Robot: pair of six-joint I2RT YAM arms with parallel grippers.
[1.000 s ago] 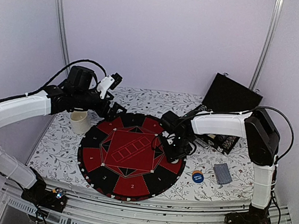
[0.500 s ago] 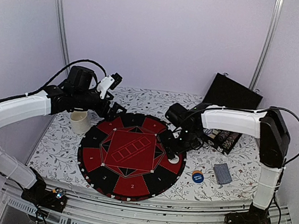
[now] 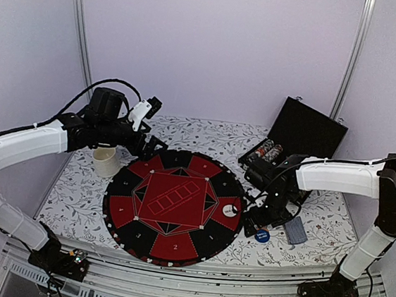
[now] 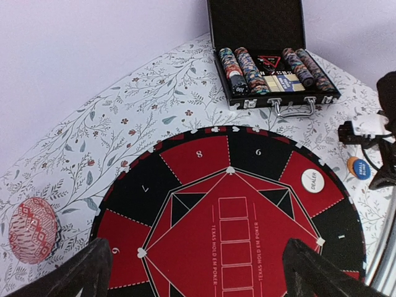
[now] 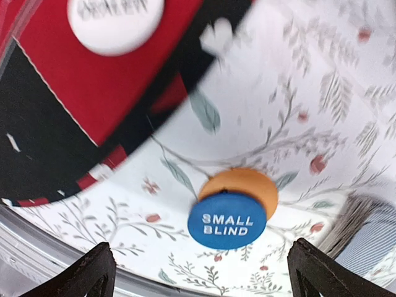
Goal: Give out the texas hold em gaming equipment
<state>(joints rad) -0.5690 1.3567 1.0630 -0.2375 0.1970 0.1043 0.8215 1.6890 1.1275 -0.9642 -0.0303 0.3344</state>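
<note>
A white DEALER disc (image 3: 230, 210) (image 4: 312, 180) (image 5: 114, 21) lies on a red segment at the right of the round poker mat (image 3: 170, 209). A blue SMALL BLIND disc (image 5: 228, 220) (image 3: 262, 235) rests partly on an orange disc (image 5: 250, 184) on the tablecloth, right of the mat. My right gripper (image 3: 257, 222) (image 5: 207, 278) hovers open just above these two, nothing between its fingers. A grey-blue deck of cards (image 3: 294, 231) (image 5: 371, 229) lies to their right. Striped poker chips (image 4: 241, 68) fill the open black case (image 3: 272, 155). My left gripper (image 3: 154, 144) (image 4: 198, 278) hangs open over the mat's far left.
A white cup (image 3: 105, 160) stands left of the mat, under the left arm. A pink patterned bowl (image 4: 32, 230) sits on the cloth by the mat's left side. The case lid (image 3: 308, 128) stands upright at the back right. The table's near rail (image 5: 74, 260) is close to the discs.
My right gripper opened, left the white DEALER disc on the mat, and moved right and nearer, over the blue and orange discs. The left arm has not moved.
</note>
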